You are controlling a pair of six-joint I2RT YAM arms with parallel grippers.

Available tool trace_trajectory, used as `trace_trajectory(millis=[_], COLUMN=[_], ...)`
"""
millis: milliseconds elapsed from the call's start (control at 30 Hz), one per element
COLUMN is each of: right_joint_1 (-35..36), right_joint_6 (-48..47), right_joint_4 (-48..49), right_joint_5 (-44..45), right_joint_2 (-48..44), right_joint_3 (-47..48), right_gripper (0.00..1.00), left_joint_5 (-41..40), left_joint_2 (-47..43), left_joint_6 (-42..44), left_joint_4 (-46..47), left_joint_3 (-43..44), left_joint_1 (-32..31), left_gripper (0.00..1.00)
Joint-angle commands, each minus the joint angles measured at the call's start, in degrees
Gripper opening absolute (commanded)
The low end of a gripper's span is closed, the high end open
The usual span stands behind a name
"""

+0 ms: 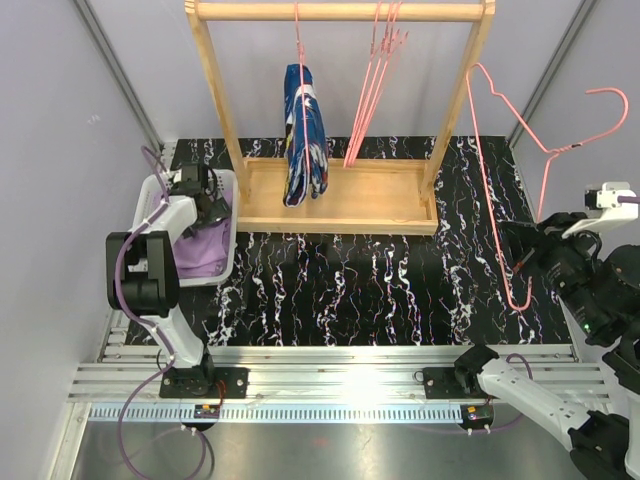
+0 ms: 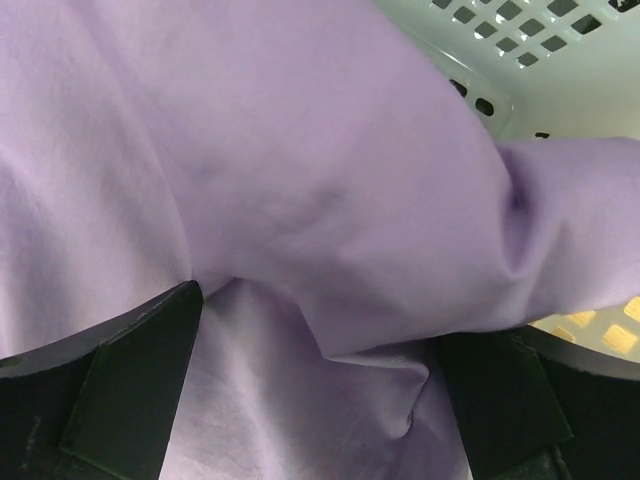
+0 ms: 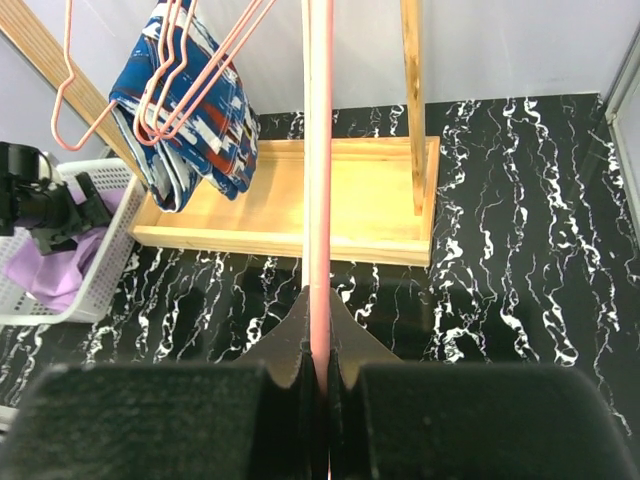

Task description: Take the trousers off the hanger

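Directly between the parted left jaws, lilac trousers (image 2: 300, 200).

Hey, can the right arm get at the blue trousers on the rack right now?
Probably not yet. The right arm has its jaws shut on an empty pink hanger, so they can't grasp anything else. The table between it and the blue trousers looks free, though.
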Motion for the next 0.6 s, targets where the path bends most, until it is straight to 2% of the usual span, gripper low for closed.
trace_trajectory(millis=[0,300,400,567], right_joint_1=[0.1,0.1,0.1,0.1], right_joint_6=[-3.2,-7.2,-8.3,-11.6], right_joint_4=[2.3,3.2,3.6,6.8], right_joint_5=[1.7,3.0,6.4,9.7], right_joint_2=[2.8,9.7,12.2,18.9], right_joint_3=[2.0,4.0,4.5,8.1], right_gripper=[0.0,0.0,0.0,0.0], left_joint_5=[2.3,-0.5,0.1,4.3], left_joint_2=[-4.4,-17.8,-23.2,-35.8], left_joint_6=[-0.8,6.1,7.2,8.1], left_joint_4=[-1.8,-15.4,-18.7,-20.6], left_joint_3=[-0.7,13.4,15.6,14.4], left_joint_1=[-1.4,-1.4,-1.4,-1.6], left_gripper=[0.99,0.99,0.99,0.99])
